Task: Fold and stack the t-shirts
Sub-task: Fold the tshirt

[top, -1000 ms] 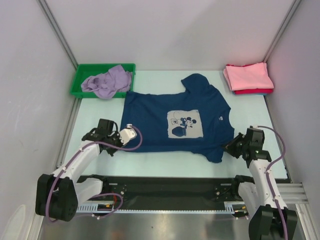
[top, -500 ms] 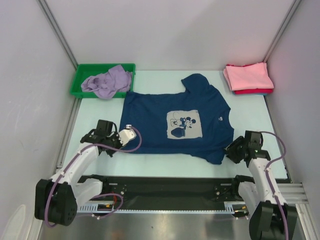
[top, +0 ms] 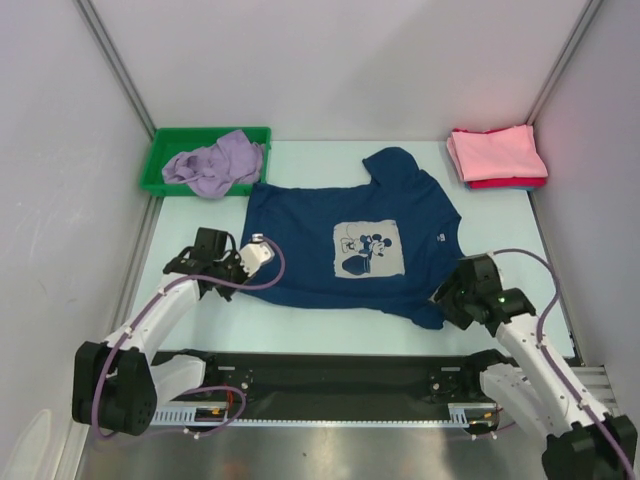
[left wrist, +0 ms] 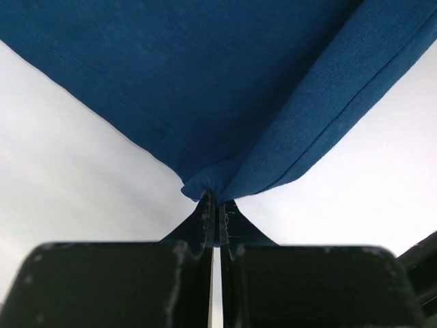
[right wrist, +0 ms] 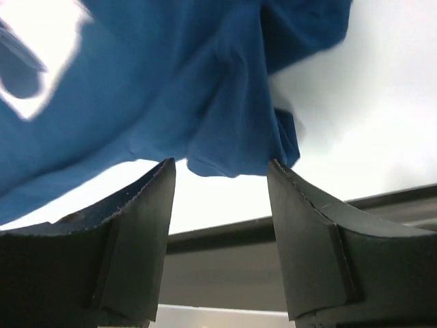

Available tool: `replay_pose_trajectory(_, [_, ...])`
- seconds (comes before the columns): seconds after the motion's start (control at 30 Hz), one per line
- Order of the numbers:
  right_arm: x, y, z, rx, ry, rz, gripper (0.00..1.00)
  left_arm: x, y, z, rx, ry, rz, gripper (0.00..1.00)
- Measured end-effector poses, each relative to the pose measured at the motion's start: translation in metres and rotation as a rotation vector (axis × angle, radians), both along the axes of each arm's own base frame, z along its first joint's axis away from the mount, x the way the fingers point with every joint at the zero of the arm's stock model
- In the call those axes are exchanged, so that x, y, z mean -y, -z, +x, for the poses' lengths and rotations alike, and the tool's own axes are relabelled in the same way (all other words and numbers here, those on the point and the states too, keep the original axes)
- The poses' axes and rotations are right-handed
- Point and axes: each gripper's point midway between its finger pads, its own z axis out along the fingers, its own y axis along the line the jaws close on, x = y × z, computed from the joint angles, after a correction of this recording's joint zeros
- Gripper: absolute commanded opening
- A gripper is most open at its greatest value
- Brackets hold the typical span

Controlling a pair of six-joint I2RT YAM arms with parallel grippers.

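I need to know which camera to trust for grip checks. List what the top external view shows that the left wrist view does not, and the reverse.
Only the top view: the green bin holding the lavender tee, the folded pink and red stack, the cartoon print on the navy t-shirt, and the right gripper at its near right corner. Only the left wrist view: the left gripper pinched shut on a corner of the cloth, hem stitching plain. Both: the shirt, that gripper, the pale table.

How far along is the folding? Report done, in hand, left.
Done: folded pink and red stack at the far right. In hand: navy t-shirt lies flat, unfolded; left gripper shut on one corner, right gripper open at another. Left: lavender t-shirt crumpled in the green bin.
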Motion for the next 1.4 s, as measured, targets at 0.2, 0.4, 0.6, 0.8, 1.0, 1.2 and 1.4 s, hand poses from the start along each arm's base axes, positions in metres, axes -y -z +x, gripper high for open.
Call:
replay_pose_trajectory(0.2, [-0.012,0.021,-0.010,-0.093,-0.016,-0.065,0.32,0.002,-0.002,0.000,0.004,-0.004,-0.013,0.00])
replay_pose_trajectory(0.4, [0.002,0.025,-0.007,-0.083,0.041,-0.136,0.00,0.001,-0.006,-0.002,0.015,-0.006,-0.010,0.00])
replay_pose_trajectory(0.6, [0.019,0.007,-0.004,-0.004,0.096,-0.141,0.00,-0.007,-0.011,-0.003,0.038,-0.017,0.023,0.00])
replay_pose_trajectory(0.8, [0.020,-0.024,0.018,0.048,0.088,-0.061,0.00,-0.013,-0.011,0.000,0.045,-0.035,0.054,0.00])
replay_pose_trajectory(1.0, [0.017,-0.032,0.075,0.077,0.023,0.050,0.00,-0.012,-0.011,0.032,0.058,-0.058,0.073,0.00])
replay_pose_trajectory(1.2, [0.009,-0.024,0.134,0.088,-0.081,0.066,0.00,-0.016,0.006,0.060,0.043,-0.084,0.121,0.00])
replay_pose_trajectory(1.4, [0.020,-0.032,0.186,0.162,-0.094,0.049,0.00,-0.021,0.011,0.075,0.049,-0.106,0.157,0.00])
